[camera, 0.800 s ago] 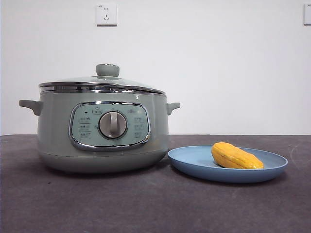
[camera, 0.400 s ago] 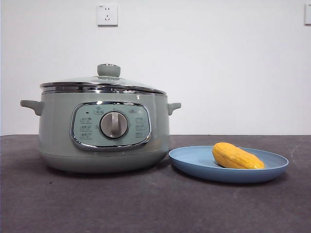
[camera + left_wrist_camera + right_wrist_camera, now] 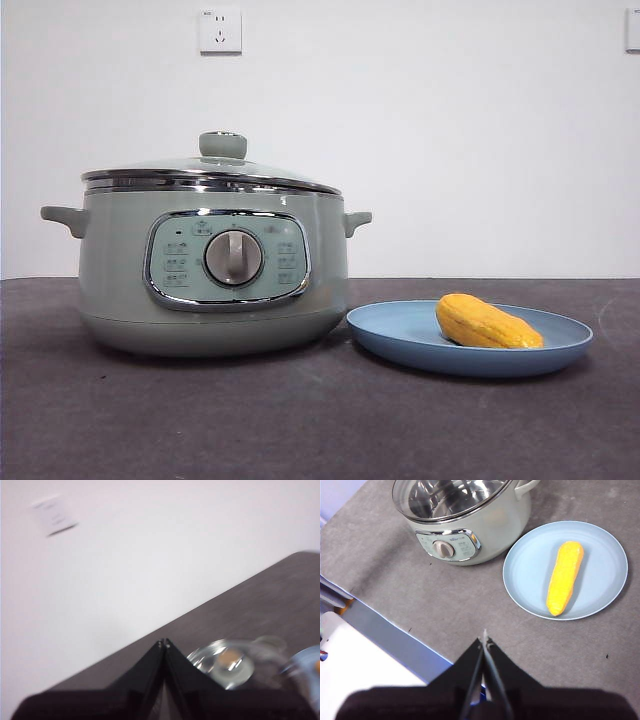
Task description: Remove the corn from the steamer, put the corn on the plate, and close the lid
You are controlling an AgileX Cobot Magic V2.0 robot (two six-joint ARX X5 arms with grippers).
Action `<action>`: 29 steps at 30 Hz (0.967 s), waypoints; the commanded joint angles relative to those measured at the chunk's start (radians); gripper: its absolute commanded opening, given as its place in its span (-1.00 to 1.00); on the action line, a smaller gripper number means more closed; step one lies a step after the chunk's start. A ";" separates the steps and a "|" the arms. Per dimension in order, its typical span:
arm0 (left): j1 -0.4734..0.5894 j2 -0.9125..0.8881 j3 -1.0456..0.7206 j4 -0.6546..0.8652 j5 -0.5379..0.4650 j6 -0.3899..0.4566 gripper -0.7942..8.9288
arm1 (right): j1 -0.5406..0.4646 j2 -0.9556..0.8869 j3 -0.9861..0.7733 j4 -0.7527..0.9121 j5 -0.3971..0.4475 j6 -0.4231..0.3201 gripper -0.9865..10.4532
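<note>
Apparently little is threatening now: the stubby yellow-orange corn (image 3: 488,322) is lying on the shallow light-blue plate (image 3: 400,335), the clear glass lid (image 3: 210,170) is sitting on the sage-green steamer (image 3: 120,270), both grippers (image 3: 163,642) (image 3: 484,639) are hanging closed, empty, well clear.

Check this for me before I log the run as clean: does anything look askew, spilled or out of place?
Nothing stands out. The lid sits level on the steamer, and the corn lies wholly inside the plate beside it. No spill shows on the table. Both hands, left hand and right hand, are shut and clear of everything.
</note>
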 commanded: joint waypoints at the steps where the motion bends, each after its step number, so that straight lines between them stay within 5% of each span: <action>1: 0.021 -0.109 -0.216 0.065 -0.037 -0.002 -0.84 | 0.002 -0.001 -0.005 0.008 0.002 -0.005 -0.83; 13: 0.034 -0.449 -0.768 0.251 -0.191 -0.154 -0.84 | 0.002 -0.001 -0.005 0.008 0.002 -0.005 -0.83; 29: 0.034 -0.652 -1.059 0.260 -0.205 -0.268 -0.84 | 0.002 -0.001 -0.005 0.008 0.002 -0.005 -0.83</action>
